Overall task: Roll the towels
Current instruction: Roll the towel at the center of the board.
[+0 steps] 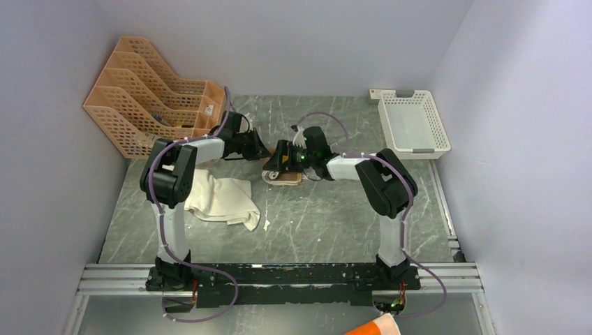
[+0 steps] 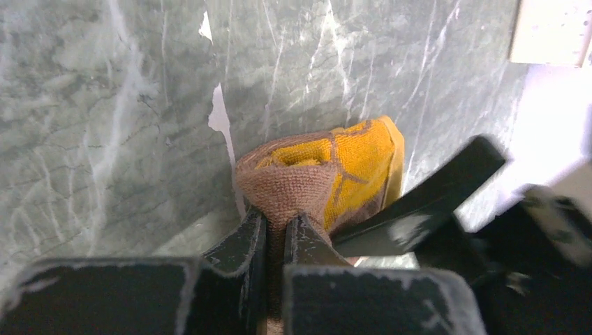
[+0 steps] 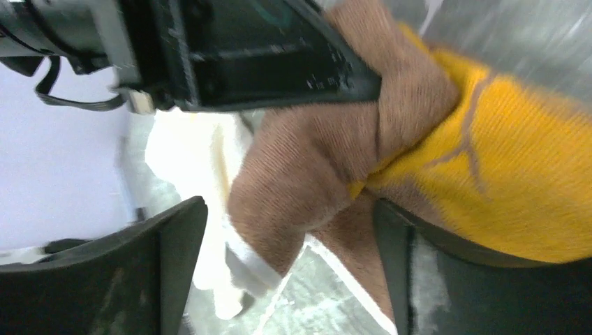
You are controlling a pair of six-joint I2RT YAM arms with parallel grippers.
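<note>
Mid tabletop (image 1: 335, 216), a bit toward the far edge, brown towel (image 1: 285, 179) sits bunched into a short wad right between both tools; left gripper (image 2: 276, 225) comes at it from the left-edge side, jaws pinched tight on a brown fold, yellow face of the cloth beyond; right gripper (image 3: 286, 213) faces it from the right-edge side, jaws spread wide, straddling the same wad, one finger against cloth, no clamp; so only the left arm holds it; wad's long axis I can't call from these views; cream towel (image 1: 222, 199) lies crumpled, unrolled, nearer the left arm toward the left edge; my read: next move pivots on that left pinch, right free to re-grip.
</note>
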